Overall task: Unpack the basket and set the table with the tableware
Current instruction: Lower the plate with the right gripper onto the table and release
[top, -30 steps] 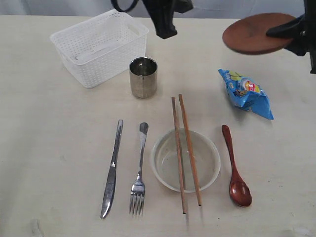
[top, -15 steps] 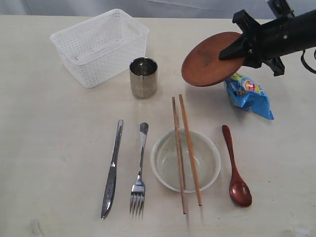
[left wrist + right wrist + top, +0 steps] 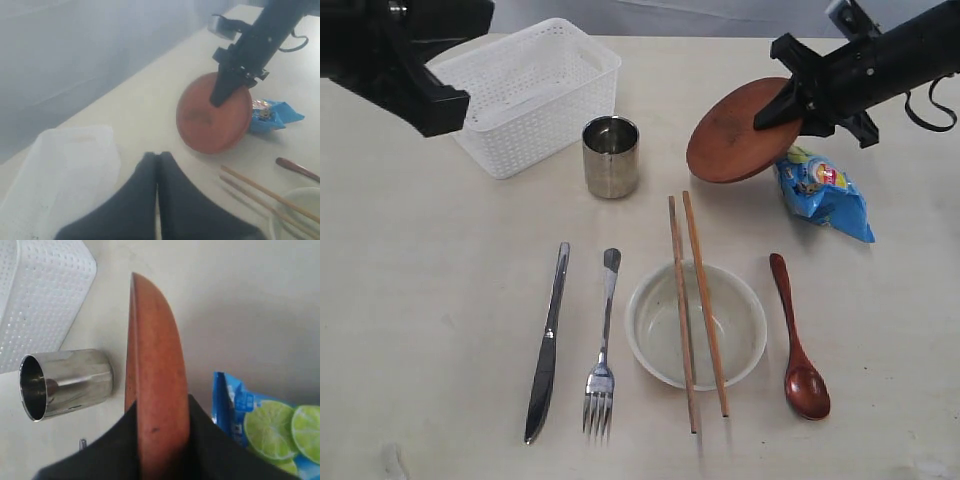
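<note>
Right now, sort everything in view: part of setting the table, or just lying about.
Job: basket, bowl, knife, fork, chopsticks, spoon, cup, saucer held by the right gripper.
Lying about: blue snack bag.

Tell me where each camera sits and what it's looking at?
Exterior: off the arms, high up, looking down on the table; left hand and right hand show.
Left wrist: on the left arm, looking past its shut hand toward the saucer.
Right wrist: on the right arm, looking along its hand gripping the saucer's edge.
Shared: all three show the saucer.
</note>
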Controlling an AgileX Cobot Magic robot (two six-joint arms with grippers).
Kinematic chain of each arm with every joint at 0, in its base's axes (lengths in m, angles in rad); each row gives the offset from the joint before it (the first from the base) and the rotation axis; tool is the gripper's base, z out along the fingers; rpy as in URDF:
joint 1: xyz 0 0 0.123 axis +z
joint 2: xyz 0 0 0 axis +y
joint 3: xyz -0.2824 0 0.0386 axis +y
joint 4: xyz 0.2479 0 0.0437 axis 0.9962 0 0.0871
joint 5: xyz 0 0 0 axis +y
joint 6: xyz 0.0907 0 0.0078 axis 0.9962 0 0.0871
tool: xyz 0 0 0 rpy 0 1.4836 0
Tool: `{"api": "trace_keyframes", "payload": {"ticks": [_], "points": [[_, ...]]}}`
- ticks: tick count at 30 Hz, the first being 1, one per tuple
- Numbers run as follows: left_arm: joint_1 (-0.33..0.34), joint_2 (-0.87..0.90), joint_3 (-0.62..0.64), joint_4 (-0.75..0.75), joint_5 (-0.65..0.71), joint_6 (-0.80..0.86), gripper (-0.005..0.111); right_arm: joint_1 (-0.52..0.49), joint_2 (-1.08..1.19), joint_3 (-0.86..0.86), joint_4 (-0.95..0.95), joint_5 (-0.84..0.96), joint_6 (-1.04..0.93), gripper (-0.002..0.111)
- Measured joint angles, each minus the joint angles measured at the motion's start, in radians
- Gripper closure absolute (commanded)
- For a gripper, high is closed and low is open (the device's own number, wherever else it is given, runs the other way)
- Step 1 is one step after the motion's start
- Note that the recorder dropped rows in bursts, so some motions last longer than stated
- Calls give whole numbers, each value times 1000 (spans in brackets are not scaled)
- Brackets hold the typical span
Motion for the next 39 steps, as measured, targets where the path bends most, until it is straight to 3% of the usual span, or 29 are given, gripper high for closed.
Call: {"api": "trace_keyframes", "payload": {"ticks": [10,21,39], "points": [[0,-66,22,-8,-20,-1,107,68,78,-70,-21,18,15,109],[0,-66,22,-15,0,-1,107,70,85,-76,-122,14,69,109],[0,-66,22,-15,2,-1,107,63,108,-125,-137,38,72,109]]}}
